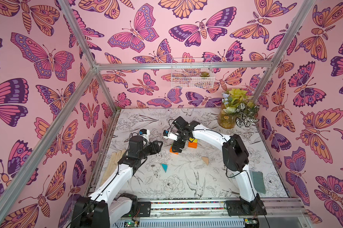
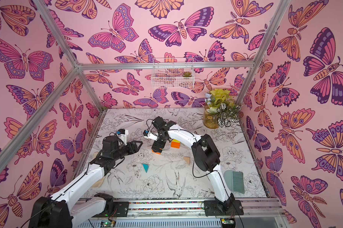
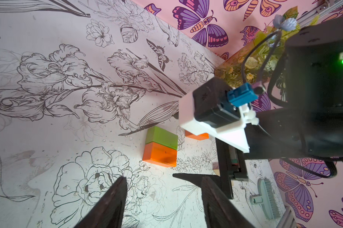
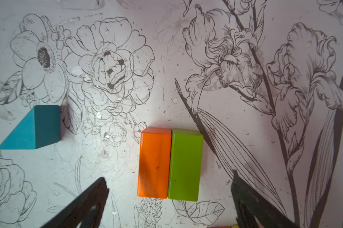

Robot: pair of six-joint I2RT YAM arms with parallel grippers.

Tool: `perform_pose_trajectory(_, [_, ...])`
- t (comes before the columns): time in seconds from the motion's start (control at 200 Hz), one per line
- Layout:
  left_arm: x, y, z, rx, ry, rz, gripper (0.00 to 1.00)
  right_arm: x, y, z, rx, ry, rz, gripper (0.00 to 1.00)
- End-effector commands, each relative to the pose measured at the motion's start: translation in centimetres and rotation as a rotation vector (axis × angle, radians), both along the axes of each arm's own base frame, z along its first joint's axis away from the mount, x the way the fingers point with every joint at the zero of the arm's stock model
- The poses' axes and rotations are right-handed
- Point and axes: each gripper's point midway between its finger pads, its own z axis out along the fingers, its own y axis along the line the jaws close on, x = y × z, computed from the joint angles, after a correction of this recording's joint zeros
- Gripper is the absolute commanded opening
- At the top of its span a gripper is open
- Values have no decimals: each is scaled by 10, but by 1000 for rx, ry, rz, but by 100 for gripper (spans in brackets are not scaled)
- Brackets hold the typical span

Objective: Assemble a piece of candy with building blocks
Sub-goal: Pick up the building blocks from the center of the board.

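Observation:
In the right wrist view an orange brick point(image 4: 154, 161) and a green brick point(image 4: 185, 164) lie side by side, touching. My right gripper point(image 4: 168, 180) hangs open just above them, its jaws wide on either side and holding nothing. The teal triangle point(image 4: 32, 128) lies apart from the pair. In both top views the right gripper point(image 1: 177, 147) points down and hides most of that pair. A second orange brick with the yellow one point(image 1: 192, 143) sits just behind. The tan triangle point(image 1: 205, 159) and the teal triangle point(image 1: 164, 167) lie nearer the front. My left gripper point(image 1: 159, 145) is open and empty, to the left of the bricks.
A glass vase of plants point(image 1: 226, 118) stands at the back right corner. A teal brush point(image 1: 257, 181) lies at the front right. A tan glove point(image 1: 113, 158) lies by the left edge under the left arm. A wire basket point(image 1: 192, 73) hangs on the back wall.

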Motion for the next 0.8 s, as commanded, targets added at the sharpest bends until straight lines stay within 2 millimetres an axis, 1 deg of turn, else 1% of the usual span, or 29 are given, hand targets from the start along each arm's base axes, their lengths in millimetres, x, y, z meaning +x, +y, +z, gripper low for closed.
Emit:
perform_pose_trajectory(0.0, [-4, 4, -13, 13, 39, 14, 63, -4, -5, -12, -59, 24, 16, 99])
perform_pose_trajectory(0.13, [-4, 5, -17, 17, 48, 19, 63, -4, -4, -18, -72, 30, 16, 99])
perform_pose_trajectory(0.371, [-3, 4, -23, 18, 70, 17, 63, -6, 2, -21, -66, 41, 28, 99])
perform_pose_trajectory(0.621, [-4, 6, -23, 22, 65, 24, 63, -11, 2, -31, -101, 48, 43, 98])
perform_pose_trajectory(0.796, [-5, 6, -25, 23, 70, 25, 63, -6, 1, -33, -113, 26, 28, 97])
